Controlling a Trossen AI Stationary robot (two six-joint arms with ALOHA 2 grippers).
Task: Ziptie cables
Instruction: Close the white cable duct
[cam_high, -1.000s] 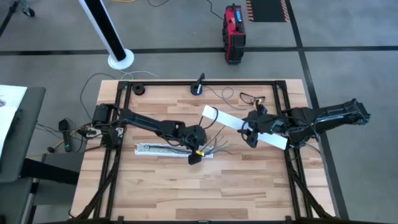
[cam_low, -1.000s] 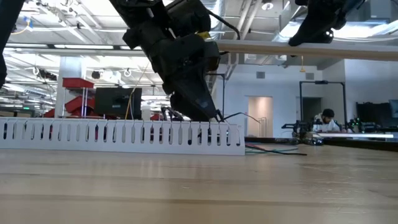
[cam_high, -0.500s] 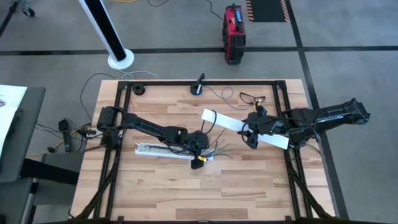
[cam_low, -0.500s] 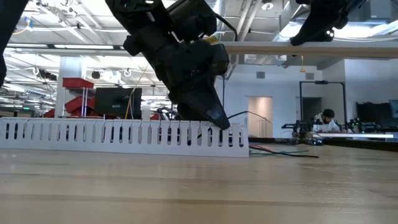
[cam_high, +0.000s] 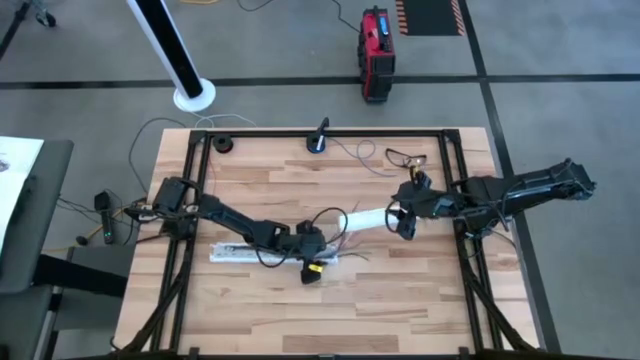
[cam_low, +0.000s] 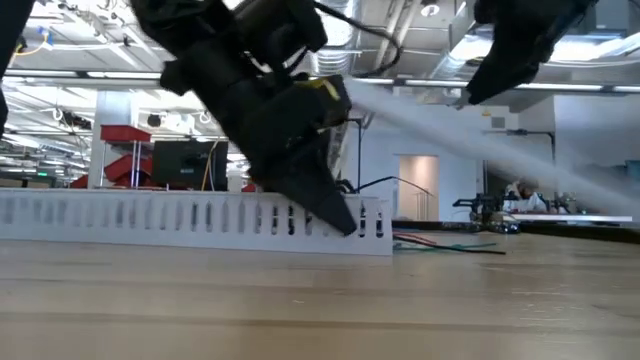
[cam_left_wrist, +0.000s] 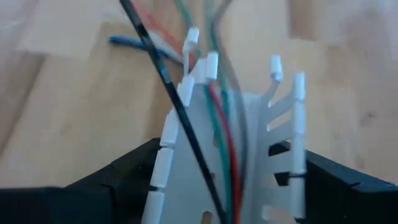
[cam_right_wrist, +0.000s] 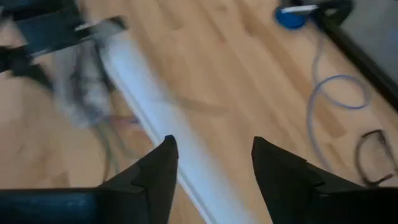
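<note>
A long white slotted strip (cam_high: 262, 250) lies on the wooden table. The cables (cam_left_wrist: 219, 118), thin grey, red, green and black wires, run along its channel and fan out past its right end (cam_high: 348, 243). My left gripper (cam_high: 318, 256) (cam_left_wrist: 227, 155) is shut on that strip near its right end. My right gripper (cam_high: 398, 218) (cam_right_wrist: 211, 155), right of centre, is open above a flat white strip (cam_high: 365, 218) in the air (cam_low: 520, 150). My left gripper pinches the slotted strip's two side walls (cam_left_wrist: 163, 168) between its fingers, near the end where the cables come out. The fingers slant down toward the table's right, along the strip (cam_low: 340, 215). The strip rests on the table. My right gripper no longer holds the flat white strip (cam_right_wrist: 186, 168) between its two fingers, which stand apart. The strip is clear of the table and slants, reaching toward my left gripper.
A small round blue-black device (cam_high: 318, 143) with a pale cord (cam_right_wrist: 323, 99) sits at the far edge. A dark wire loop (cam_high: 405, 158) lies far right, and a black round part (cam_high: 222, 145) far left. Bare wood lies toward the near edge.
My left gripper has sunk and gone a little toward the near edge, dragging the slotted strip slightly. My right gripper has opened, so the flat white strip has tipped from level to slanting, its left end now close to my left gripper.
</note>
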